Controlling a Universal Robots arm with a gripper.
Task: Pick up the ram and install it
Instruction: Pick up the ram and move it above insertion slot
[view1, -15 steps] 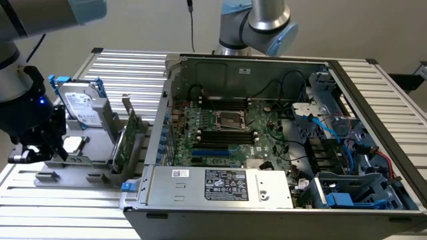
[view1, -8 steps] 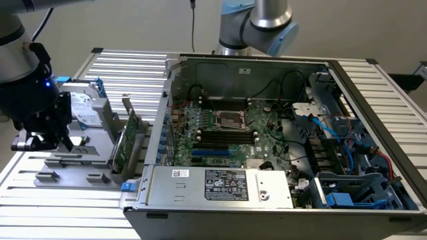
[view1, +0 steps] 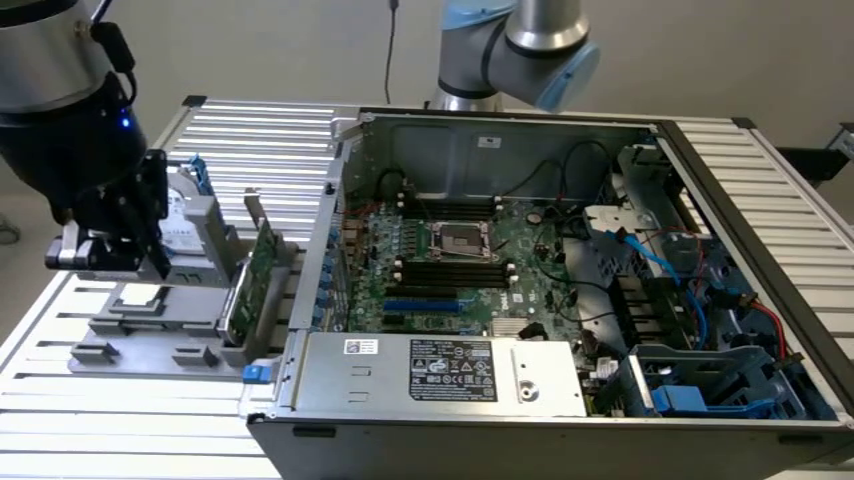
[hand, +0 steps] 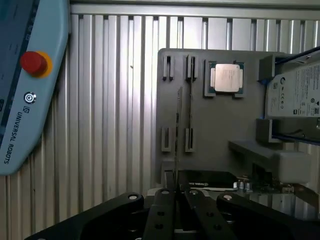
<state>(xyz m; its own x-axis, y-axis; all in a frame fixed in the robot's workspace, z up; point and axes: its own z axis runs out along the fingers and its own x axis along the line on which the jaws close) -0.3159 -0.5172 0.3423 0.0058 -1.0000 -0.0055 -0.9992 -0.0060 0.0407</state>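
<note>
In the exterior view, the pincer (view1: 134, 262) hangs at the exterior view's left, low over a gray holder block (view1: 134, 335) that lies on the ribbed metal tabletop (view1: 240, 130). Just to its right on the same block stand a hard drive (view1: 198, 235) and a tall green card (view1: 254, 270), both upright on edge. Further right, filling the middle and the exterior view's right, an open computer case (view1: 494, 150) lies on its side with the motherboard (view1: 454, 270) facing up. From this angle I cannot tell whether the pincer is clenched or released. In the wrist view, the ram (hand: 177, 125) is seen from above as a thin line, since it is held on its long edge above the gray holder block (hand: 225, 125). Its long axis runs nearly parallel with the ribs of the tabletop (hand: 110, 100), pointing straight away from the pincer (hand: 176, 192). The near end of the stick reaches in at the middle of the pincer. It is grasped. A square processor chip (hand: 226, 78) lies flat in a pocket near the far end of the ram, and the hard drive (hand: 295, 95) stands to the right of it. Well apart across the ribs, a pale blue control pendant (hand: 25, 100) with a red button (hand: 33, 62) rests on the tabletop.
</note>
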